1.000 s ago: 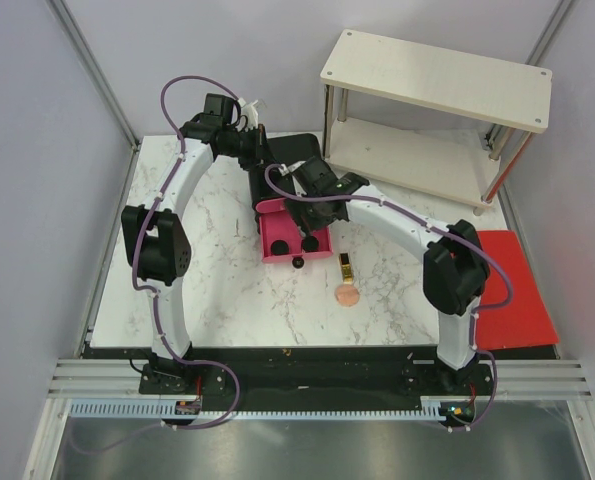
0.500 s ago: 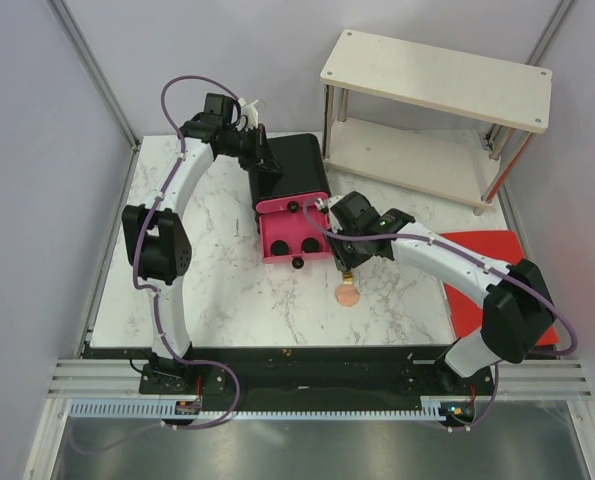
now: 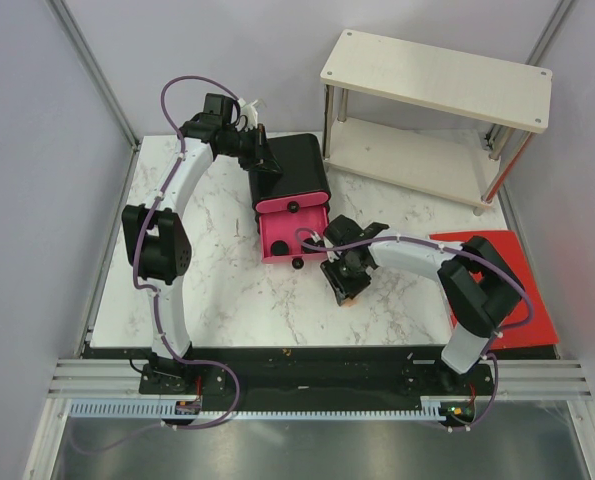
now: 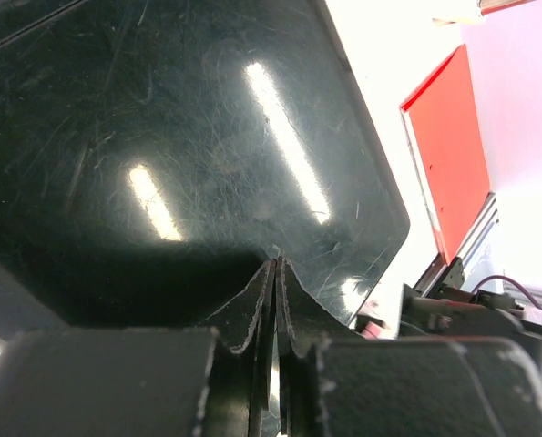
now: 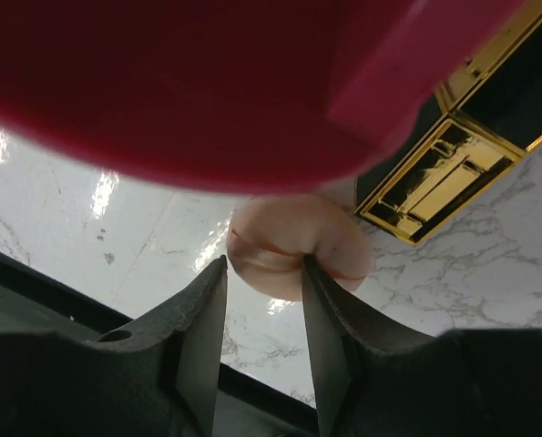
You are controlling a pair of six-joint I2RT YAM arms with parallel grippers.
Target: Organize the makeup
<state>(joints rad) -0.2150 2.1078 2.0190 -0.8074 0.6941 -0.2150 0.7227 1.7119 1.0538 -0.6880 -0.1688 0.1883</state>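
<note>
Our right gripper [image 5: 263, 282] stands with jaws part way apart, the puff [image 5: 339, 250] between them and spilling out past one finger toward the tube [image 5: 434, 177] just beyond. We cannot tell whether they already pinch it. Caught off-centre, the soft puff could fold and slip out, or that finger could nudge the tube across the table [image 5: 88, 218]. Our left gripper [image 4: 276, 269] is clenched on nothing, its tips against the box [image 4: 161, 137].
</note>
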